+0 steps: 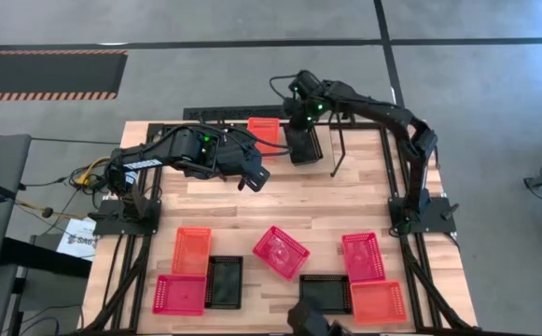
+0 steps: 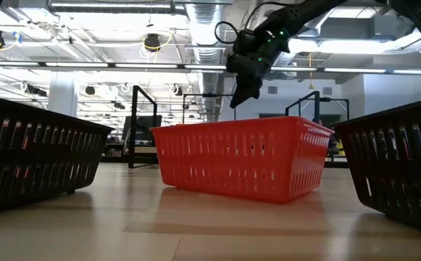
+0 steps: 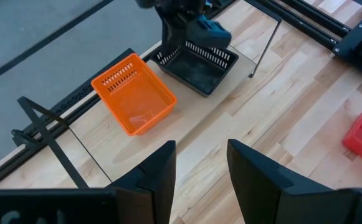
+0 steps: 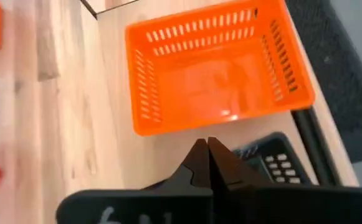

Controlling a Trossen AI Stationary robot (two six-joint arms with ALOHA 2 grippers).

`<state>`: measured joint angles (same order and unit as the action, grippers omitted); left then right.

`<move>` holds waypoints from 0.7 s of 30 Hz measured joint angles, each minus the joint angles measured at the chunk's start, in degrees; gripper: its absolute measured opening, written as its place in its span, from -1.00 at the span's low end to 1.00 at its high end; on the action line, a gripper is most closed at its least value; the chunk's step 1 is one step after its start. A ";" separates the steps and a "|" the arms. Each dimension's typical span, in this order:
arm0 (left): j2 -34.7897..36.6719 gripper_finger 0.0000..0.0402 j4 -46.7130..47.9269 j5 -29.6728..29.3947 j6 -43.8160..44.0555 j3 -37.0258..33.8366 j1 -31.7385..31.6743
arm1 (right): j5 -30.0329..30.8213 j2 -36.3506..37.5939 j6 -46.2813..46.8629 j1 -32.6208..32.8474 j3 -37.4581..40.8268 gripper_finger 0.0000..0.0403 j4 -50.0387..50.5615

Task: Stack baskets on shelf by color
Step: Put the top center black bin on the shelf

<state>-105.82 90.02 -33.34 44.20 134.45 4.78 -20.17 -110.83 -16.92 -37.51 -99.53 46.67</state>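
The shelf [image 1: 354, 142] stands at the table's far edge. An orange basket [image 1: 264, 133] sits on it, and a black basket [image 1: 306, 145] lies right beside it. My right gripper [image 1: 300, 126] hangs over the black basket's far left corner and is shut there. My left gripper [image 1: 256, 177] hovers open just in front of the shelf and touches nothing. In the left wrist view its fingers [image 3: 201, 146] point at the orange basket [image 3: 134, 93] and the black basket [image 3: 199, 65]. Several more baskets lie near the table's front. My right gripper [image 4: 207, 142] comes from above, pointing down, and is shut at the black basket's rim [image 4: 265, 155] near a corner beside the orange basket [image 4: 215, 65]. The fingers hide the contact itself. The basket's bottom [image 3: 199, 78] seems to rest on the shelf board.
On the near half of the table lie an orange basket [image 1: 191, 250], a red one [image 1: 179, 294], a black one [image 1: 224, 280], a tilted red one [image 1: 280, 252], a red one [image 1: 362, 255], a black one [image 1: 326, 292] and an orange one [image 1: 378, 301]. The shelf's left third is bare.
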 joint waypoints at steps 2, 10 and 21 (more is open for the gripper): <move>0.00 -0.34 0.00 0.00 0.02 0.00 0.02 | 3.05 0.00 0.14 -0.60 0.00 -1.00 0.49; -0.36 -0.34 0.00 -0.02 0.04 0.00 0.02 | 9.75 -0.02 -2.79 -0.89 0.00 -1.00 2.47; -2.20 -0.34 -0.17 2.89 0.14 -0.01 0.02 | 10.21 -0.04 -14.70 -1.27 0.02 -1.00 13.57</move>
<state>-108.02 89.85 -30.45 44.35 134.44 4.80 -9.96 -110.87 -31.62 -38.78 -99.50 60.24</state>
